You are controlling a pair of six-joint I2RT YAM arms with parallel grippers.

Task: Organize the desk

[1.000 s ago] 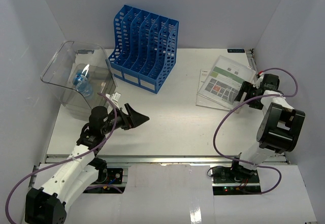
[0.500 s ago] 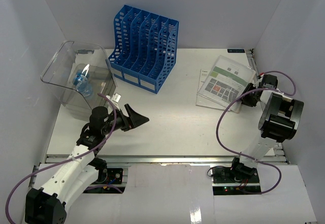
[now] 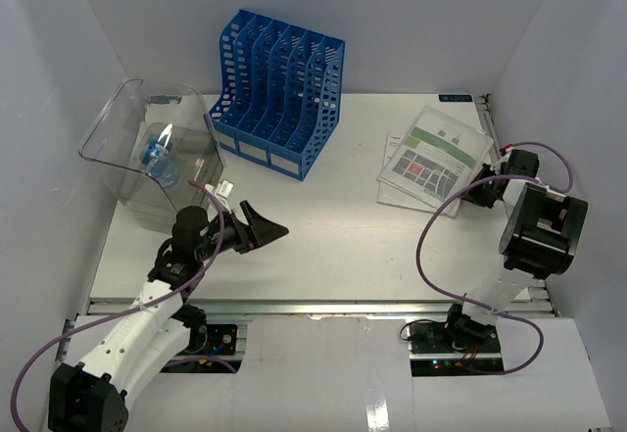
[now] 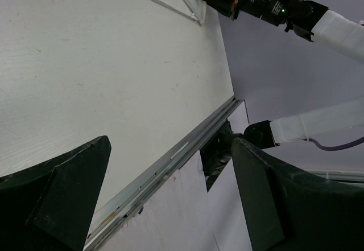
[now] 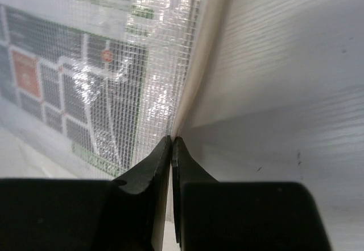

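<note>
The white desk holds a clear mesh document folder with printed sheets at the right. My right gripper is at the folder's right edge. The right wrist view shows the right gripper shut, pinching the folder's cream edge just above the desk. My left gripper hovers over the desk's left half, open, nothing between its fingers. In the left wrist view the left gripper stands wide open over the desk and its metal front rail.
A blue slotted file rack stands at the back centre. A clear plastic bin with a small blue object inside stands at the left. White walls close in on three sides. The right arm shows in the left wrist view.
The right gripper's jaws have shut on the folder's right edge, and its wrist has shifted slightly toward the right wall. The left arm has not moved.
</note>
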